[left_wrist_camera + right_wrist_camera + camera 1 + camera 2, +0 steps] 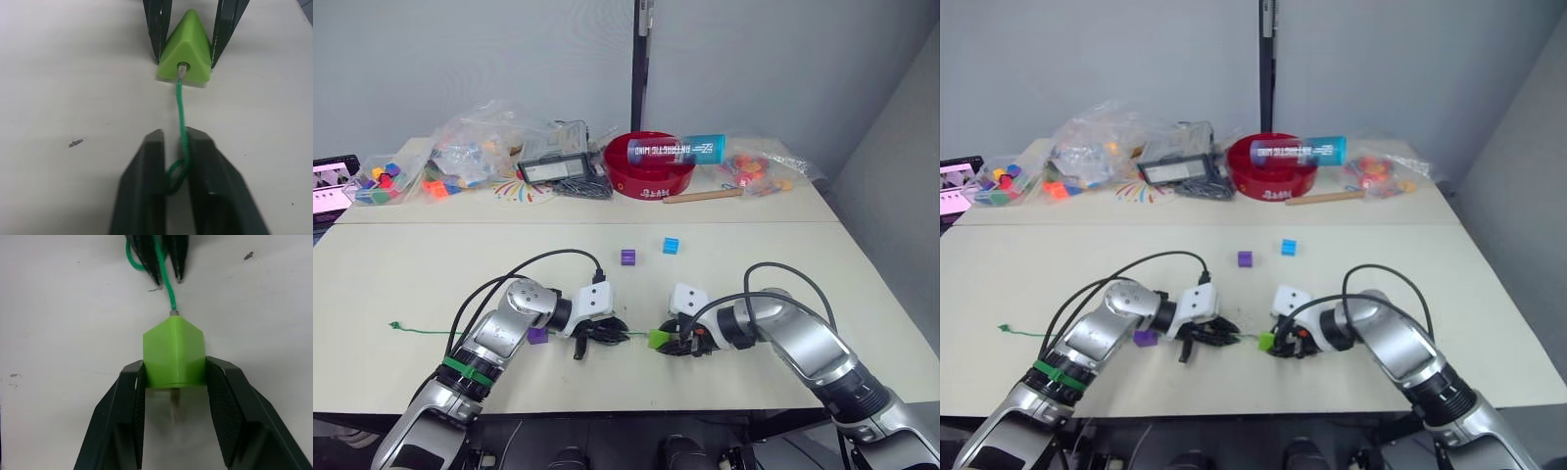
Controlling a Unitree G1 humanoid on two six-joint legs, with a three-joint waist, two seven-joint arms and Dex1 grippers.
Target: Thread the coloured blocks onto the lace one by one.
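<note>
While the left gripper (173,161) has its fingers still slightly open around the lace (181,115) just behind its stiff tip, the right gripper (175,387) is clamped on the light green block (173,352), both low over the table (431,264), near its front edge & facing each other. Tip is right at the block's hole, looks like it's just entering in the left wrist view; a pale stub under the block in the right wrist view may be the tip coming out the far side, can't be sure.

Key relation: lace runs straight from the left fingers (146,191) into the block, its line matching the hole's axis, block just beside the left gripper on the robot's right. So the next push is, by my read, along that same line: left feeds, right holds steady or slides the block toward the left gripper. Any sideways drift & the soft cord probably buckles; there's a small loop bunched between the left fingers.

Rest of the lace trails off to the robot's left across the table, ending in a small knot (393,325). One purple block (537,335) sits by the left wrist, near the cord, can't tell if threaded. Another purple block (628,257) & the blue block (671,245) wait further back mid-table, well apart from both grippers, roughly equal reach for either arm
</note>
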